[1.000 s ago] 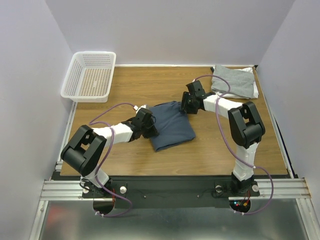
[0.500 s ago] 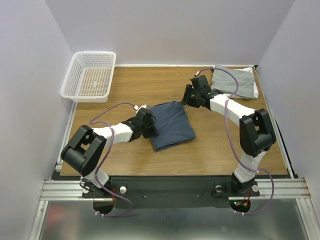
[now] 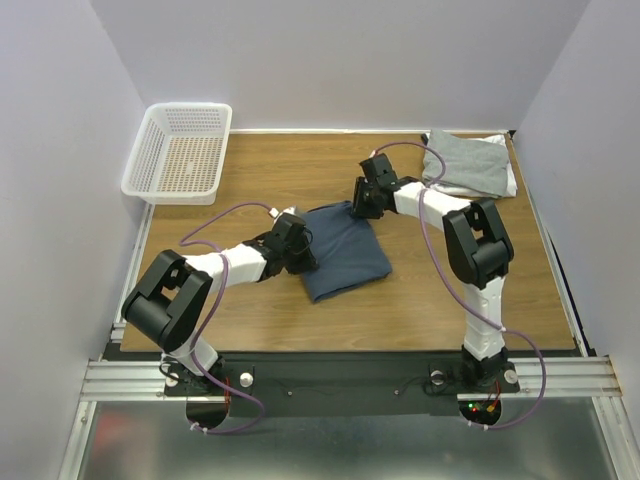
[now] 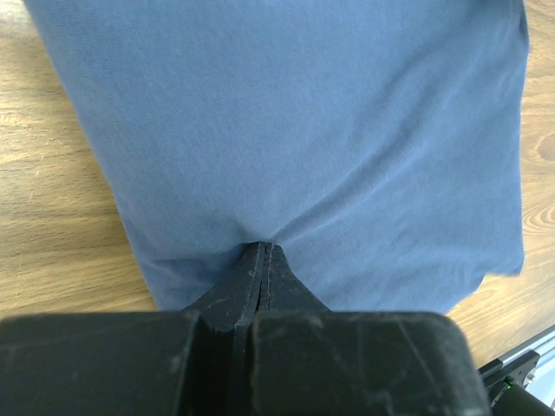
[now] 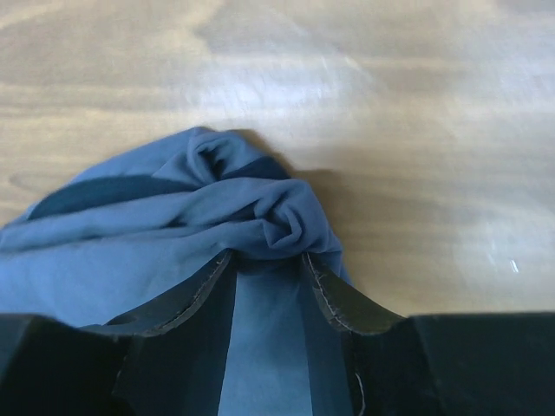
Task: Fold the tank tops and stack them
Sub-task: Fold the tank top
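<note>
The navy blue tank top (image 3: 345,250) lies folded in the middle of the table. My left gripper (image 3: 300,255) is at its left edge, and in the left wrist view its tips (image 4: 263,247) are shut on a pinch of the blue cloth (image 4: 303,130). My right gripper (image 3: 358,208) is at the top's far corner. In the right wrist view its jaws (image 5: 264,260) stand apart with bunched blue cloth (image 5: 277,217) between and ahead of the fingertips. A folded light grey tank top (image 3: 468,163) lies at the back right on a white one (image 3: 511,186).
A white mesh basket (image 3: 135,172) stands at the back left corner. Bare wood (image 3: 290,170) lies between the basket and the grey pile. Walls close in the table on three sides.
The right gripper swung out toward the back right, then came back left onto the navy top's far corner, its jaws narrowing. The left gripper has held still.
</note>
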Action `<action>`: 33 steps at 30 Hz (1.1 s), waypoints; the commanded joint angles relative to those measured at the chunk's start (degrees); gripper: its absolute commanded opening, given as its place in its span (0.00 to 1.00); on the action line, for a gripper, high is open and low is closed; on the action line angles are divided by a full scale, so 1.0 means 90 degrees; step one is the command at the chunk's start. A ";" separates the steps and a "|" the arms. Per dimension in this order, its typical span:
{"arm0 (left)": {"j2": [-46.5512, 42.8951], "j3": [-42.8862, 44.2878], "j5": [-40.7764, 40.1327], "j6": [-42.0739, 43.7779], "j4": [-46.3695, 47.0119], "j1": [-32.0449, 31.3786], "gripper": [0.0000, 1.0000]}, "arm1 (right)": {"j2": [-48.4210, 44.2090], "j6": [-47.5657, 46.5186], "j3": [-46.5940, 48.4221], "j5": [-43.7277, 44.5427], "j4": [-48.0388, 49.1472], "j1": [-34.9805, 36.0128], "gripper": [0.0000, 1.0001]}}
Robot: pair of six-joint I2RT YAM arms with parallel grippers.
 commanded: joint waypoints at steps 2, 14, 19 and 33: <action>-0.0124 0.0266 0.0091 0.0201 -0.0008 -0.0032 0.06 | 0.0385 -0.0163 0.0851 -0.0012 -0.0019 -0.0052 0.43; 0.0333 0.2032 -0.0407 0.0894 -0.0418 0.0572 0.22 | -0.1815 -0.0028 0.0035 0.0604 -0.0498 -0.0052 0.66; 0.1739 0.3593 -0.0406 0.1529 -0.1012 0.0768 0.20 | -0.3167 0.0539 -0.2104 0.0398 -0.0284 0.0280 0.39; 0.2796 0.4115 -0.0874 0.1784 -0.1394 0.0768 0.13 | -0.3453 0.1302 -0.4198 0.0291 0.0547 0.0476 0.33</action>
